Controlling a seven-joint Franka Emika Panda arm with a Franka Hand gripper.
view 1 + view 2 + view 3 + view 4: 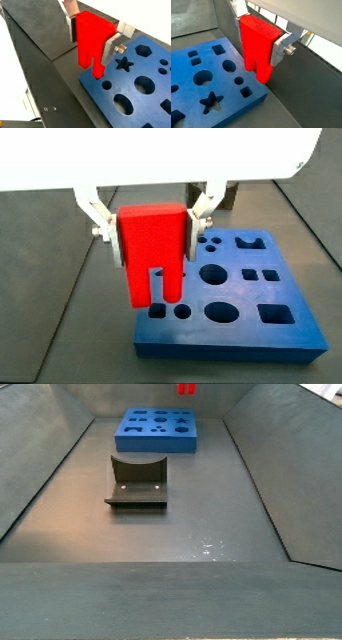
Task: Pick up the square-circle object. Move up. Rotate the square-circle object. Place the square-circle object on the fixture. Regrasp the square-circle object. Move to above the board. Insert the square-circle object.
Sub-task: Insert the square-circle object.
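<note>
Grey metal trough floor, sloped walls either side, bare in the foreground. Near to far in a side view: fixture (138,481) mid-floor, nothing in its notch; then board (158,430) flat at the far end; then a sliver of red at the top edge above the board, the square-circle object (187,389).

Gripper (150,228) up over the board, clamped on the square-circle object (150,253), silver finger plates on both flanks. Confirmed in both wrist views: gripper (93,36) and (261,36) squeezing the upper body of the block (90,37), (258,45). Held upright, prongs pointing down. Prong tips well above the board's edge region (143,82), (211,75) with a clear gap.

Step, by judgement: past regrasp, at "move to above the board", about to insert. Fixture work looks done.

Next move needs: lateral alignment of the prongs over the matching cut-out, yaw squared to the board (247,298), then a straight slow descent. Target hole identifiable in a side view: the small square and round pair below the prongs. Risk: prongs catching a hole rim, block tilting in the grip.
</note>
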